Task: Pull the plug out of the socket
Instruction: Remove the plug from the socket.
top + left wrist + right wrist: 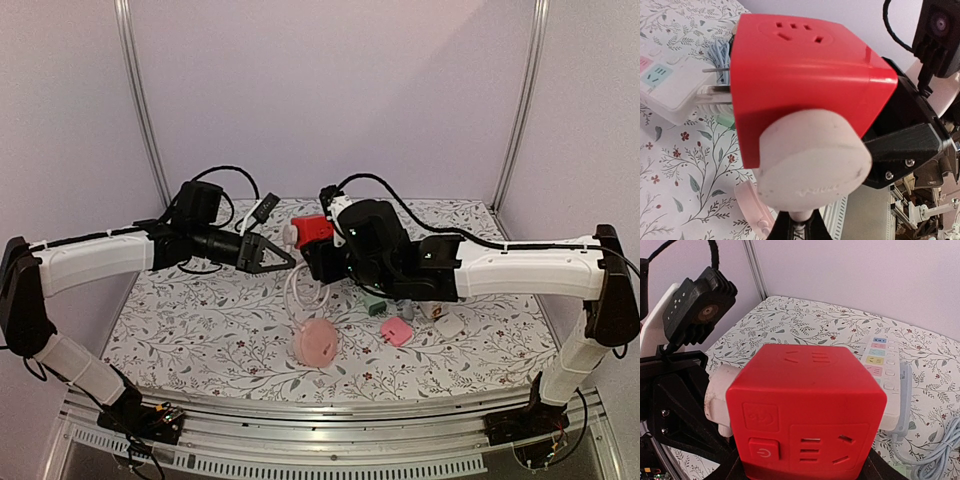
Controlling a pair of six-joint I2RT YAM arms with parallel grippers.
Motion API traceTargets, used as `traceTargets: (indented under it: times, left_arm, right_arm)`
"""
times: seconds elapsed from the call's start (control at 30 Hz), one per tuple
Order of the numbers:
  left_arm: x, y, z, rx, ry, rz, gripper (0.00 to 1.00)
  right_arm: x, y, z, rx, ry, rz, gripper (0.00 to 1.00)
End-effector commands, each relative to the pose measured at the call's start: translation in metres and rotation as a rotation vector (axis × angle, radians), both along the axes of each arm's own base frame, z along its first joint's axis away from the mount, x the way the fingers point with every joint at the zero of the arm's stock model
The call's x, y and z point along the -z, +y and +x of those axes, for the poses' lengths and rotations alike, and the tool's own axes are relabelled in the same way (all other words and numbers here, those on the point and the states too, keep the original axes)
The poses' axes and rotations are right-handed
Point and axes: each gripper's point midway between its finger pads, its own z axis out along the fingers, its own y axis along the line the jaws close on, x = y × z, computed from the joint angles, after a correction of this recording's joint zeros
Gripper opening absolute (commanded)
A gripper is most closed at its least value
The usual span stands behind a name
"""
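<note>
Left gripper point(796, 231) is pinched tight on the neck of the plug point(810, 165), right where the cord leaves it. That's the stiff part, not the loose cable. The plug is white and round, sitting flush in one face of the red socket point(800, 85).

Right gripper point(318, 245) clamps the socket from below, jaws partly spread around the block. It holds the block up off the table point(200, 330) so I have something to pull against. The cord point(292, 290) hangs in the air above the table. A power strip point(885, 375) lies behind, not involved.

My read: both grips are set, pull not done yet. It needs a straight pull along the pins, or it will bind.
</note>
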Motion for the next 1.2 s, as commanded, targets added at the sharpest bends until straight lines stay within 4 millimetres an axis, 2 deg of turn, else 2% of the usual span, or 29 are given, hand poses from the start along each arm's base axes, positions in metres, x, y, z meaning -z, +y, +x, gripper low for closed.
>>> traceTargets:
  times: [0.0, 0.1, 0.23, 0.63, 0.9, 1.17]
  left_arm:
    - [-0.025, 0.014, 0.011, -0.035, -0.068, -0.051, 0.00]
    - [-0.023, 0.014, 0.011, -0.035, -0.064, -0.049, 0.00]
    - [-0.020, 0.013, 0.013, -0.035, -0.056, -0.048, 0.00]
    - [-0.012, 0.011, 0.015, -0.038, -0.029, -0.042, 0.00]
    - [-0.010, 0.009, 0.015, -0.039, -0.024, -0.040, 0.00]
    - [-0.005, 0.004, 0.011, -0.023, -0.008, -0.035, 0.00]
  right_arm:
    - [0.032, -0.048, 0.014, 0.094, -0.063, -0.312, 0.06]
    - [0.028, -0.044, 0.012, 0.081, -0.051, -0.273, 0.06]
    - [0.008, -0.033, 0.009, 0.065, -0.035, -0.155, 0.06]
    - [-0.071, -0.004, 0.001, 0.027, 0.034, 0.291, 0.06]
    - [-0.114, 0.010, -0.007, -0.033, 0.056, 0.467, 0.05]
    - [-0.133, 0.017, -0.015, -0.068, 0.040, 0.513, 0.05]
